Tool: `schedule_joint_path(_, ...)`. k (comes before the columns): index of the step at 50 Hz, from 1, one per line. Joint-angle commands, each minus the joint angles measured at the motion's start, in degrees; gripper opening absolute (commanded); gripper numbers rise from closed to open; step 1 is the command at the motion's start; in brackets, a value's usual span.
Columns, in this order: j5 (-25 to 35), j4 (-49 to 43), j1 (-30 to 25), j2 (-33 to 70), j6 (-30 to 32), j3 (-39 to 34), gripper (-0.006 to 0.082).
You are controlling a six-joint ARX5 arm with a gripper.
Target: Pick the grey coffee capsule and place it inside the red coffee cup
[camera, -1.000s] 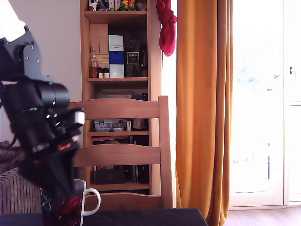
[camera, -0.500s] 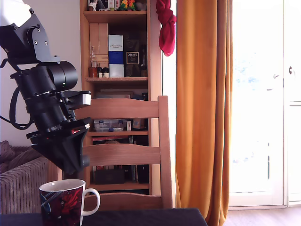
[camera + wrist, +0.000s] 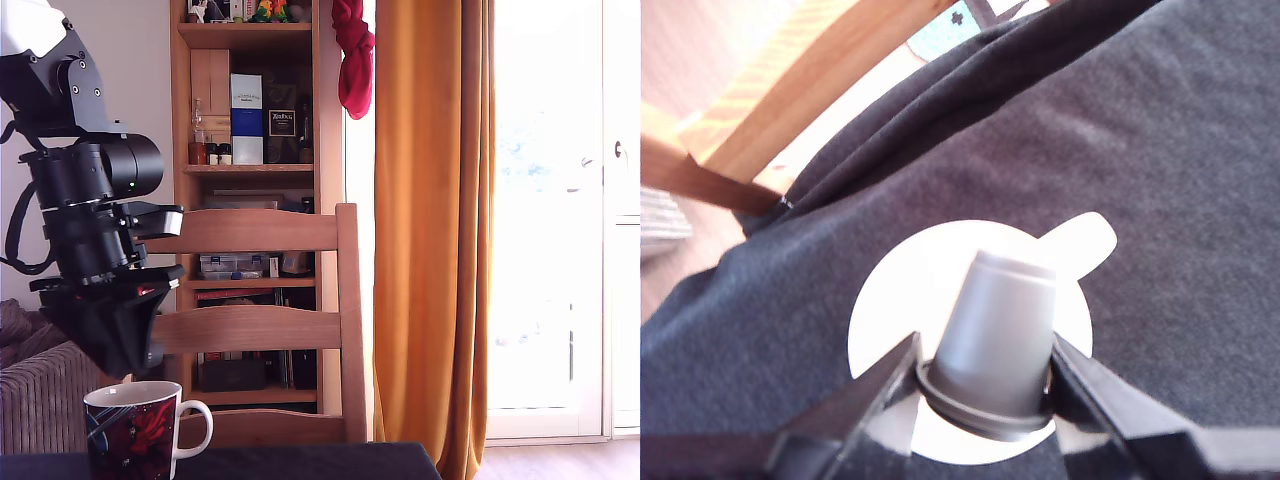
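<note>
- Arm (image 3: 85, 210) fills the exterior view's left, black housing stacked above the mug. Versus half a second ago I see it more upright and shifted slightly toward that view's left; its lower end now sits closer over the cup rim. A second ago it was down over the cup, hiding the rim.
- Wooden chair (image 3: 270, 325) behind the table edge, bookshelf (image 3: 250, 120) behind that, orange curtain (image 3: 435, 230) toward the exterior view's right. None of these have moved across the frames.
- Dark grey tablecloth (image 3: 1160, 150) covers the table, creased near the edge where the chair wood shows in the wrist view.
- Red coffee cup (image 3: 135, 432) stands upright at the exterior view's bottom left, white handle pointing toward that view's right. Same spot as half a second ago. From the wrist camera I look straight down into its white inside (image 3: 905, 285).
- Gripper (image 3: 985, 375) hangs directly above the cup opening, clear of the rim in the exterior view. Fingers (image 3: 865, 385) are clamped on the capsule's flange from both sides.
- Grey coffee capsule (image 3: 995, 325) is held between the fingers, narrow closed end pointing sideways, centred over the opening. It's above the cup, not in it.
</note>
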Motion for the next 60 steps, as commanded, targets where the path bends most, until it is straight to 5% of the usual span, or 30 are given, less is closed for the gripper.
schedule_joint_path(1, -0.44, -0.57, -0.04, -0.79, -0.37, 0.31, 0.0455)
schedule_joint_path(6, -0.42, -1.73, -0.04, -0.79, -0.68, 0.31, 0.0512)
schedule_joint_path(14, -0.39, -2.67, -0.04, -0.79, -1.07, 0.33, 0.0485)
schedule_joint_path(17, -0.39, -2.99, -0.04, -0.81, -1.36, 0.63, 0.0367)
schedule_joint_path(23, 0.61, -3.91, -0.04, -1.33, -1.29, 1.49, -0.0040)
schedule_joint_path(60, 1.77, 1.03, 8.37, -20.11, -1.66, 0.39, -0.0019)
